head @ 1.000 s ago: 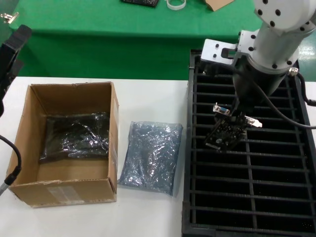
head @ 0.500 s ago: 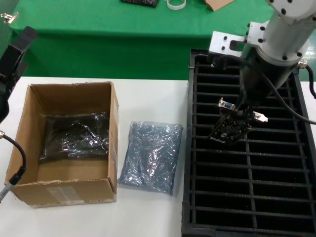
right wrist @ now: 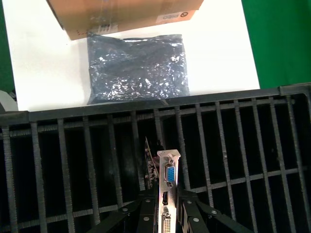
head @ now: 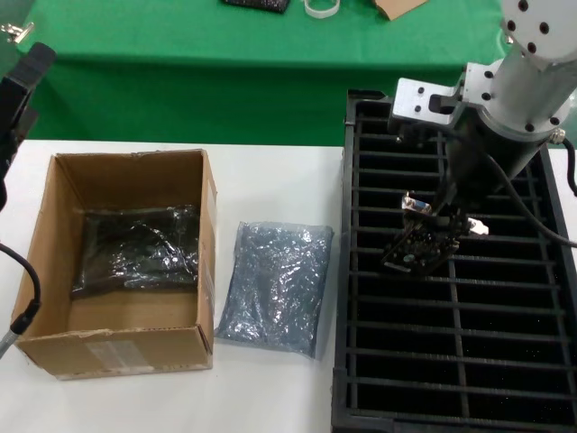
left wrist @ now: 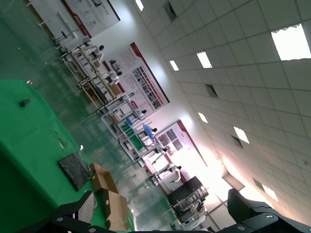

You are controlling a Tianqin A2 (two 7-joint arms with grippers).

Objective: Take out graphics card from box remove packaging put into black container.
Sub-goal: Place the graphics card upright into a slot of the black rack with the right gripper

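- Since a second ago the right gripper (head: 431, 236) has carried the graphics card (head: 417, 244) slightly toward the right of the head view and lower over the black container (head: 451, 361).
- Its fingers (right wrist: 189, 216) are clamped on the card's silver bracket – blue port facing the wrist camera – with the card tilted above the slotted rows at centre right.
- At lower centre the packaging (head: 275, 289) lies flat on the white table (head: 270, 171), just beside the box (head: 117, 343).
- A dark bagged bundle (head: 135, 248) sits inside that box.
- The left gripper (head: 18, 90) is raised at the upper left edge; it is wide open.
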